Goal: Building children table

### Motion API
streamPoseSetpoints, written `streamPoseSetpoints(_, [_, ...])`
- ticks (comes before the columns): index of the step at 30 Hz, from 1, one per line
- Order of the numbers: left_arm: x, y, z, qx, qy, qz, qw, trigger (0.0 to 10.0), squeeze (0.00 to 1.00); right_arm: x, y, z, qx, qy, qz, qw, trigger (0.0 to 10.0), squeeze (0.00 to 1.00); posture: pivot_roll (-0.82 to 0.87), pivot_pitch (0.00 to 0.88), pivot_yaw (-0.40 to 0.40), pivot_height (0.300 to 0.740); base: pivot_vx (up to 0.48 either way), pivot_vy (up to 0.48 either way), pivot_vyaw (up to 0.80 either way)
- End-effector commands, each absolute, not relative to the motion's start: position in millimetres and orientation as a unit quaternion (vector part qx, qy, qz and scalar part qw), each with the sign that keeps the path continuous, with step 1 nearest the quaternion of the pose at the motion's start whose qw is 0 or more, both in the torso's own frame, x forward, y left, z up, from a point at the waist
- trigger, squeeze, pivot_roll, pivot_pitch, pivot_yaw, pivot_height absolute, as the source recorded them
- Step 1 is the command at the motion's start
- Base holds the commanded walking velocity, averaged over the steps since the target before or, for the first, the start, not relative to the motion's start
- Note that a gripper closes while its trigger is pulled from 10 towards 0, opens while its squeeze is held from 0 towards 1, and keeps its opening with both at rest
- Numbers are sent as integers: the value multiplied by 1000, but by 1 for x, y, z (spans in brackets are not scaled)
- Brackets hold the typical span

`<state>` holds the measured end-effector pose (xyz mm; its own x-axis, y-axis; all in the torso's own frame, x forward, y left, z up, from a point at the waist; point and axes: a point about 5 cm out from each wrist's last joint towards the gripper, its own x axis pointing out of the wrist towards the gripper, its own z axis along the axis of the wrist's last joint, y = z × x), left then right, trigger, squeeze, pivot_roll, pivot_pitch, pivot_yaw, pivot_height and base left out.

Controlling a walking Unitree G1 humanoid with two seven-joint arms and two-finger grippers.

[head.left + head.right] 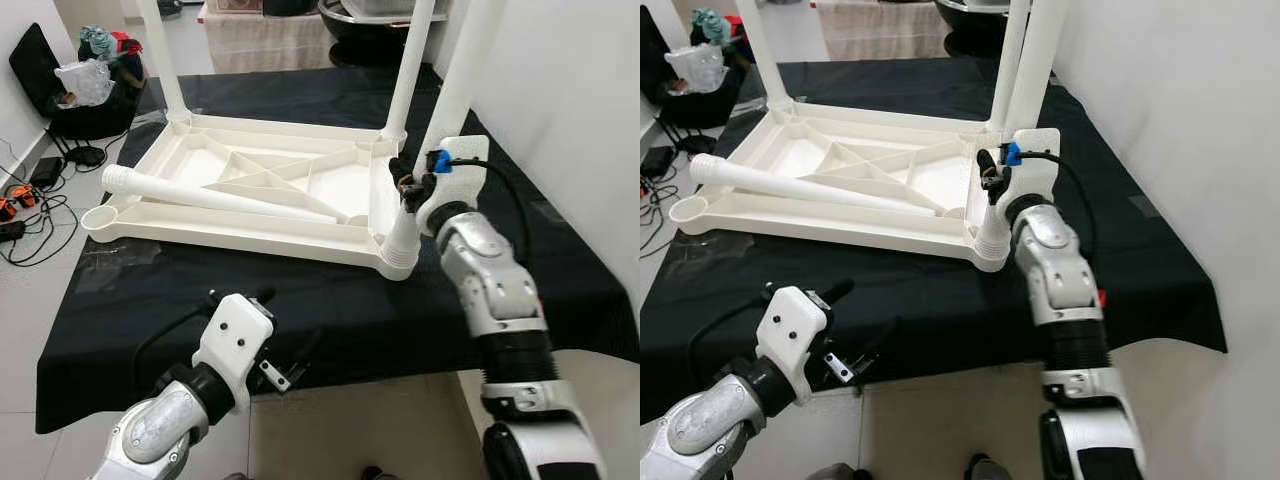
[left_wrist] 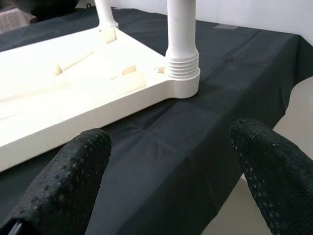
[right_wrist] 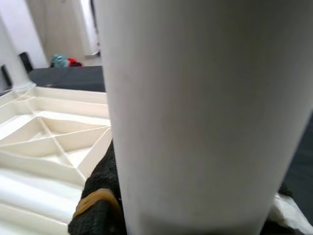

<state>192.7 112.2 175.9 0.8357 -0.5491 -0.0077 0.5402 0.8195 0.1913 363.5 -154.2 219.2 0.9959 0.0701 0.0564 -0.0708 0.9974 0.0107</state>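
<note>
A white plastic children's table (image 1: 330, 190) lies upside down on a black cloth (image 1: 340, 310). Three legs stand upright in its corners: far left (image 1: 165, 60), far right (image 1: 408, 70) and near right (image 1: 455, 90). A loose leg (image 1: 210, 198) lies across the underside, and the near-left socket (image 1: 100, 217) holds nothing. My right gripper (image 1: 410, 185) is shut around the near-right leg (image 3: 205, 112) just above its threaded base (image 1: 400, 245); one black finger (image 3: 98, 196) presses its side. My left gripper (image 2: 171, 171) hangs open low at the cloth's front edge, its fingers (image 2: 73, 181) wide apart.
A white wall (image 1: 580, 120) runs close along the right. At the back left a black bag (image 1: 90, 80) holds clothes and plastic. Cables (image 1: 30, 200) and chargers lie on the tiled floor to the left. The cloth's front edge drops off just before me.
</note>
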Motion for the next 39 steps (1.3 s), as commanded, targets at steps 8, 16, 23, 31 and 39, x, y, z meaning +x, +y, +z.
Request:
streamPoseSetpoints(8, [198,113,173,98,-24,-267,958,10000,0,356,-142,169,31,62,-50,996,10000,0,76,158,-18,740,0,0,0])
streamPoseSetpoints(16, [200,111,173,99,-27,-266,959,10000,0,356,-122,175,19,45,-115,992,10000,0,74,163,-22,740,0,0,0])
streamPoseSetpoints(23, [200,108,174,95,-31,-263,960,10000,0,362,-95,184,37,60,-190,979,10000,0,75,167,-41,740,0,0,0])
streamPoseSetpoints(31, [200,108,175,94,-35,-258,961,10000,0,363,-82,197,70,36,-250,965,10000,0,81,175,-53,740,0,0,0])
streamPoseSetpoints(39, [201,112,176,100,-34,-248,963,10000,0,361,-74,199,91,37,-325,940,10000,0,100,190,-52,740,0,0,0])
